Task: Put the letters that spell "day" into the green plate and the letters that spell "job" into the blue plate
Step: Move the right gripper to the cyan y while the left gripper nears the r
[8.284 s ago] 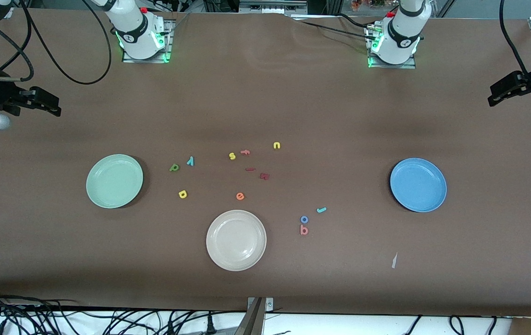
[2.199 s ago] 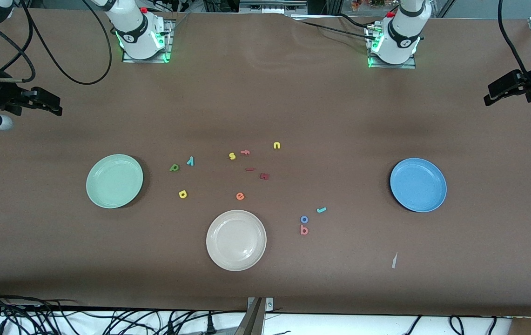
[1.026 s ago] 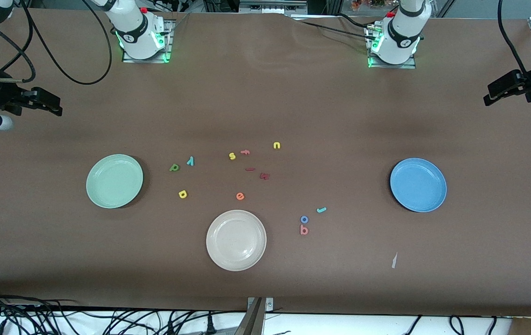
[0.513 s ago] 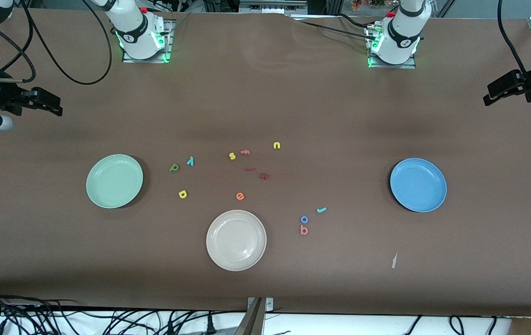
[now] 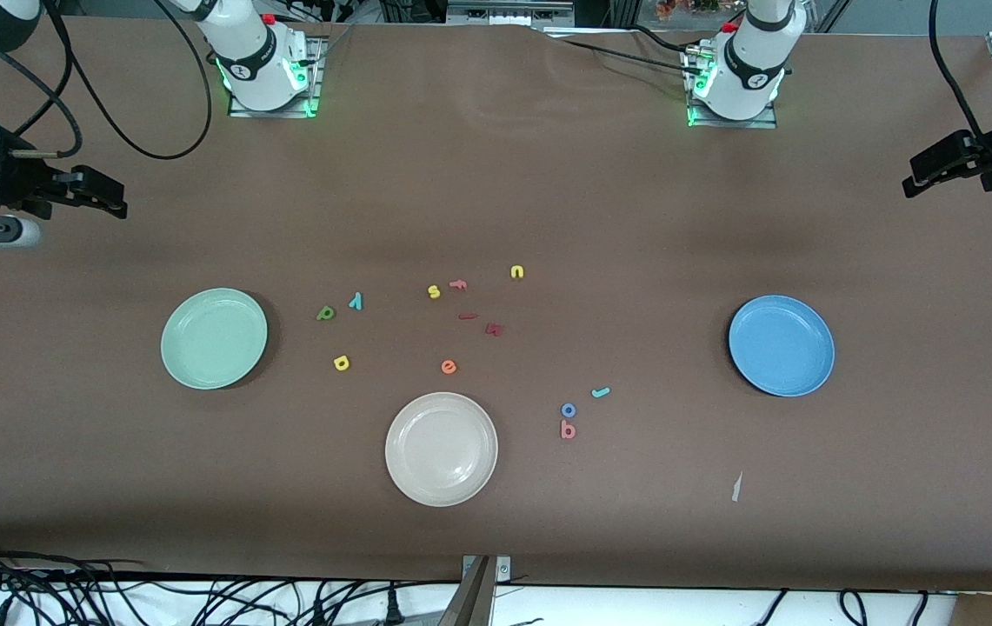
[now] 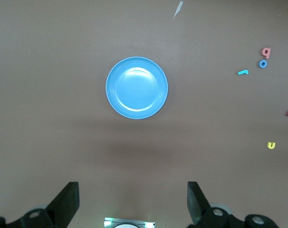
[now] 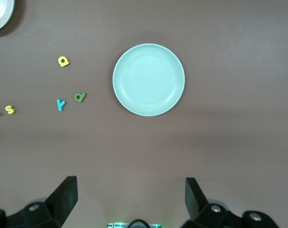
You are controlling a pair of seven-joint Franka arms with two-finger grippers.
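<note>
Letters all lie on the bench, none plated. From the green plate [image 5: 214, 338], d [image 5: 325, 313], y [image 5: 356, 301] and a [image 5: 341, 362] sit just toward the blue plate [image 5: 781, 345]; j [image 5: 601, 392], o [image 5: 569, 409], b [image 5: 568, 429] lie nearer blue. Right tool [image 5: 100, 196], wide open and empty, hangs above the bench nearest green, so likely takes d; left tool [image 5: 926, 178], equally open and empty, waits.

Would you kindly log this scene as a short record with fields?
green plate: empty, toward the right arm's end
blue plate: empty, toward the left arm's end
d, a, y: on table beside green plate
j, o, b: on table, between cream plate and blue plate
left claw: open, empty
right claw: open, empty
</note>
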